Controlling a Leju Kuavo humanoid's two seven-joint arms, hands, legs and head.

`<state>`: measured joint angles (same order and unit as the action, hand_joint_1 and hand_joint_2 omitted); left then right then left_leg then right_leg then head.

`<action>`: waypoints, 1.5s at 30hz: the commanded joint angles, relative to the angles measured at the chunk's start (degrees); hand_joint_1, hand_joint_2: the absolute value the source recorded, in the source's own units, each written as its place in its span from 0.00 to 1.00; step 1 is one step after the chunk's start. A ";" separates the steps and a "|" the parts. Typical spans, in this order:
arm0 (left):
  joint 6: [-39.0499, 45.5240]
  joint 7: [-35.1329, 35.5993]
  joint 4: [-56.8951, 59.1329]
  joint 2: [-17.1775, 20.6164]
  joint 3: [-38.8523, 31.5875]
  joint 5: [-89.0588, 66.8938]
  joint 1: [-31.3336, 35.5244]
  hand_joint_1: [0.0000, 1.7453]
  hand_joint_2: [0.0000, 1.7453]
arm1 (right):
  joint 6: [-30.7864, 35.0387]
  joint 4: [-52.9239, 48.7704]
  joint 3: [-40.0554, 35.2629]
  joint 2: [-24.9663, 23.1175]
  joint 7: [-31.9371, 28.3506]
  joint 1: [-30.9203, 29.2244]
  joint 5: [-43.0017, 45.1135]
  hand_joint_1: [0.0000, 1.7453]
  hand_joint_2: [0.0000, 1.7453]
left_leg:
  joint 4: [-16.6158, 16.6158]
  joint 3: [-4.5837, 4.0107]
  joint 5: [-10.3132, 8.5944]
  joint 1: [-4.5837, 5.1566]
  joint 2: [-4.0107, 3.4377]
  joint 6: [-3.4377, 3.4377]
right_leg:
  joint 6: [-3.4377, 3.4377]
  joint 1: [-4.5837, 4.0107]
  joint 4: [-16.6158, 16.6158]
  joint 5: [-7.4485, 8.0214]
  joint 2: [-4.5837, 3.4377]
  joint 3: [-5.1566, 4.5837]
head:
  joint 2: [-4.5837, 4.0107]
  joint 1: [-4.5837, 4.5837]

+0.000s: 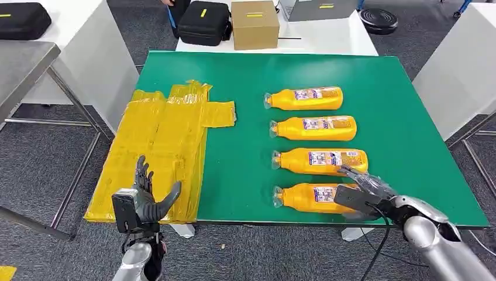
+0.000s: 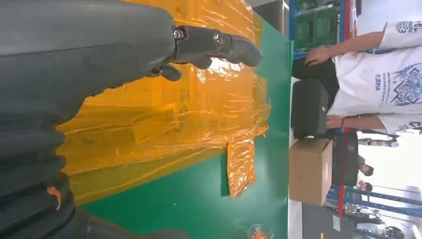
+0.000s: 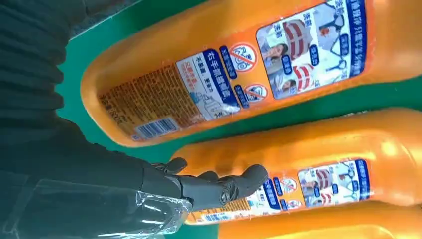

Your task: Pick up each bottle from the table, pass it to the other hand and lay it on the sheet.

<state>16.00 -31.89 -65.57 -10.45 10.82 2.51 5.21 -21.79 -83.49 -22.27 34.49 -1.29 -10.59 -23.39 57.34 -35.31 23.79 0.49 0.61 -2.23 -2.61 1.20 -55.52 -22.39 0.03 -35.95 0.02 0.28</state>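
A: What sits on the green tabletop (image 1: 409,134)?

B: Four orange bottles lie on their sides in a column on the right half, clear caps pointing left: the farthest bottle (image 1: 304,98), the second bottle (image 1: 314,128), the third bottle (image 1: 321,160) and the nearest bottle (image 1: 304,198). The liquid inside can't be seen. A crinkled yellow sheet (image 1: 158,146) covers the left side and hangs over the left edge.

A: Any writing you can read?

B: Each bottle carries a white and blue label with small pictures, round red warning signs and a barcode. Some of the characters are large enough for me to read. On the white table behind stand a black case (image 1: 205,22) and a cardboard box (image 1: 254,24).

A: And the arms?

B: The right robot hand (image 1: 360,190) lies over the base end of the nearest bottle, fingers stretched forward toward the third bottle, not wrapped around anything; it holds nothing. The left robot hand (image 1: 146,196) is raised at the near edge of the sheet, fingers spread upward, thumb out to the right, empty.
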 commanded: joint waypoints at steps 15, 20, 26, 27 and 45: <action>-0.06 0.33 3.68 0.93 1.17 0.73 1.64 0.00 1.00 | -0.10 1.54 -0.13 0.20 1.36 3.47 0.31 0.01 1.00 | -0.05 0.21 0.07 -0.04 0.01 0.09 | 0.08 -0.05 0.07 -0.07 0.04 0.21 | 0.00 0.02; -0.16 0.13 4.03 0.86 1.07 0.90 1.44 0.00 1.00 | -0.24 0.31 0.90 0.97 1.89 6.33 -0.21 0.77 1.00 | -0.01 0.45 0.19 -0.12 0.05 0.16 | 0.15 -0.13 0.06 -0.20 0.10 0.48 | 0.00 0.02; -0.54 -0.08 3.77 0.66 0.20 0.93 1.22 0.00 1.00 | -0.45 0.37 1.63 -1.61 2.83 7.81 -2.76 0.94 1.00 | -0.07 0.44 0.18 -0.12 -0.08 0.15 | 0.14 -0.13 0.12 -0.14 -0.03 0.44 | 0.00 0.00; -0.53 0.07 3.88 0.62 0.16 0.85 1.21 0.00 1.00 | -0.58 0.11 1.86 -1.59 2.90 8.26 -2.97 0.94 1.00 | -0.05 0.61 0.28 -0.17 -0.14 0.21 | 0.20 -0.19 0.12 -0.21 -0.07 0.61 | 0.00 0.02; -0.24 0.06 3.54 0.63 0.01 0.85 0.28 0.00 1.00 | 0.44 1.32 2.98 -2.30 1.66 4.43 -3.64 1.00 1.00 | -0.04 0.52 0.19 -0.10 -0.21 0.16 | 0.15 -0.11 0.07 -0.13 -0.13 0.46 | 0.00 0.00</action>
<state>15.54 -31.98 -64.61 -10.45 10.80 3.34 5.07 -22.14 -84.41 -19.41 34.38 1.01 -3.90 -26.95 57.33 -35.17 23.81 0.48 0.56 -2.23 -2.61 1.19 -55.52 -22.39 0.01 -35.84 0.02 0.28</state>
